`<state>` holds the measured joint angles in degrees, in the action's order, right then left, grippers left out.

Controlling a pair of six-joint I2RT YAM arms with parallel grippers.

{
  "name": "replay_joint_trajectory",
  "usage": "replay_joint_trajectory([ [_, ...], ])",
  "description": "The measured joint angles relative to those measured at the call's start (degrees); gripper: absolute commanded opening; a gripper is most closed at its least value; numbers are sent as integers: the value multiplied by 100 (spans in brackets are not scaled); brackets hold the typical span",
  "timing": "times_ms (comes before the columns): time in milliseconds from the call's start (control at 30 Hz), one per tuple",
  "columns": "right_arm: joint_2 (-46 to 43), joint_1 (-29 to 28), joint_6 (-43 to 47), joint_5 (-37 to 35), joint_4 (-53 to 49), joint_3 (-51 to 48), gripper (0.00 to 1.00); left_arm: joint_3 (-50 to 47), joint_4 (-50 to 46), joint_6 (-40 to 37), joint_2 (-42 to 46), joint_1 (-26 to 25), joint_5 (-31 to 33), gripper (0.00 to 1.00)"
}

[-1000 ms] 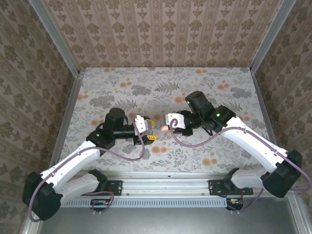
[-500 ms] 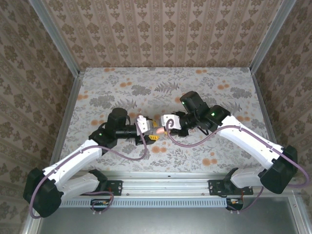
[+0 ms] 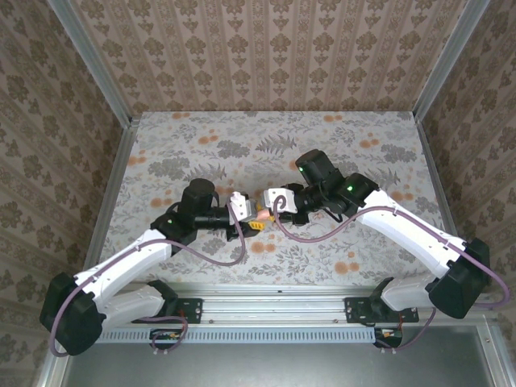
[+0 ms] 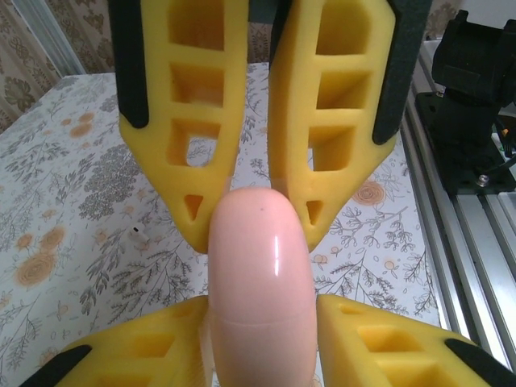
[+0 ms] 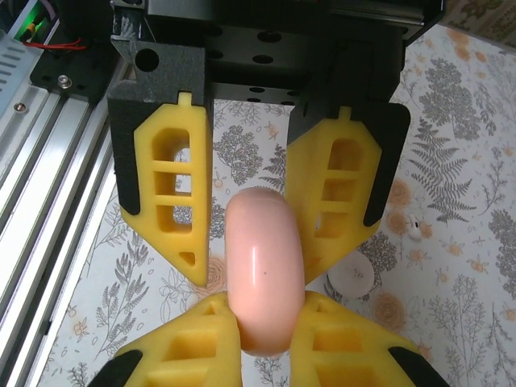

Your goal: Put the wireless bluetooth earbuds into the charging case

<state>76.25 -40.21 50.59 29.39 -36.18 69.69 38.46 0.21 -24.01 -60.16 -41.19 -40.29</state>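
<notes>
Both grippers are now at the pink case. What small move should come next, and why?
Probably close the left gripper on the pink case. The right gripper clamps one end, while the left fingers flank the other end with a gap on one side. The lid is shut; a two-sided hold would let it open.

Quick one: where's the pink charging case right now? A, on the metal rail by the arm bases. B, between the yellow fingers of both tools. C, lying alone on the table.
B: both wrist views show the charging case flanked by fingers of the left tool and the right tool.
</notes>
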Motion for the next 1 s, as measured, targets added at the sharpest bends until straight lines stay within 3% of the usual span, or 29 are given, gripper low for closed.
replay_joint_trajectory([
  [200,0,2,-22,17,4,0,8,2,48,39,0,-9,0,38],
  [567,0,2,-133,0,17,2,8,2,197,214,42,-9,9,18],
  [600,0,2,-142,-9,17,2,10,2,197,212,42,-9,13,17],
  [667,0,2,-179,-24,22,2,29,2,197,212,44,-9,22,15],
  [767,-4,-13,-323,-33,136,-15,43,2,236,212,44,-9,9,15],
  [1000,-76,-15,-627,-2,612,-164,46,2,247,214,42,-9,2,13],
])
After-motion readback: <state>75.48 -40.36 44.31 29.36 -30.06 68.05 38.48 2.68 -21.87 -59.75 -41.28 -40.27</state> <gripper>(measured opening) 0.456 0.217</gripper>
